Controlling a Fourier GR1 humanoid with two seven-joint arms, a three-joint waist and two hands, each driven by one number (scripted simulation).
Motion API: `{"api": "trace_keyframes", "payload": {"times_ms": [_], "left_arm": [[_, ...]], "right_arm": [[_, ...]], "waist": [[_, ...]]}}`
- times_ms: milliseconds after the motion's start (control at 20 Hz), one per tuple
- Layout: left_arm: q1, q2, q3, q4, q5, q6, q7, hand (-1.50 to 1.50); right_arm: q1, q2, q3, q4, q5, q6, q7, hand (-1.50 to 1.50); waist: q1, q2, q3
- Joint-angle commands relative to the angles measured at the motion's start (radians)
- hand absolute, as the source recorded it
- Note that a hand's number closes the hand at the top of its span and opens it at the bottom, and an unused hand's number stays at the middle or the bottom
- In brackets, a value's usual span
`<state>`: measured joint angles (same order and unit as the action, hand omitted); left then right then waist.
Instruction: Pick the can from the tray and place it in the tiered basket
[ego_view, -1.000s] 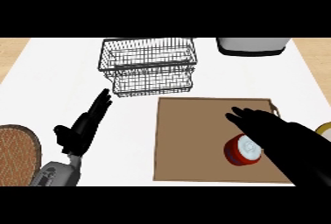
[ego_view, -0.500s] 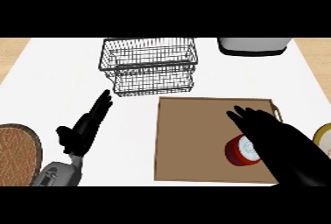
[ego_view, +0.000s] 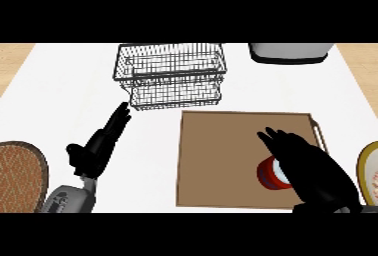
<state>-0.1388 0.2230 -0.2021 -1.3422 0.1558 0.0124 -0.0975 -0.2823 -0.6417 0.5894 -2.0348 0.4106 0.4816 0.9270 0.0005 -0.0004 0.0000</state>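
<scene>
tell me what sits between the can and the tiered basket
In the head view, only bare brown tray and a strip of white counter lie between the can and the tiered basket. The right hand is over the can.

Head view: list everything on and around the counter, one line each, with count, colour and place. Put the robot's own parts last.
Counter: one, white, fills most of the view.
Tiered basket: one, dark wire, far centre of the counter.
Tray: one, brown, right of centre, near side.
Can: one, red with a pale top, on the tray's near right part, partly hidden by the right hand.
Grey container: one, grey, far right, cut off by the view's top.
Woven round object: one, brown, left edge.
Plate: one, yellowish rim, right edge, mostly out of view.
Left hand: black, fingers straight, over the counter left of the tray.
Right hand: black, open, over the can.
</scene>
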Motion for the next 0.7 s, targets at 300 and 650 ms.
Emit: {"api": "trace_keyframes", "payload": {"times_ms": [300, 650], "left_arm": [[0.033, -0.026, 0.030, -0.004, -0.046, -0.039, -0.027, 0.00], [0.003, -0.049, 0.053, -0.042, -0.076, -0.027, 0.043, 0.00]], "right_arm": [[0.150, 0.043, -0.105, 0.066, 0.142, 0.036, -0.104, -1.50], [0.150, 0.124, -0.122, 0.262, 0.264, -0.004, -0.278, -1.50]], "waist": [[-0.002, 0.000, 0.000], [0.001, 0.000, 0.000]]}}
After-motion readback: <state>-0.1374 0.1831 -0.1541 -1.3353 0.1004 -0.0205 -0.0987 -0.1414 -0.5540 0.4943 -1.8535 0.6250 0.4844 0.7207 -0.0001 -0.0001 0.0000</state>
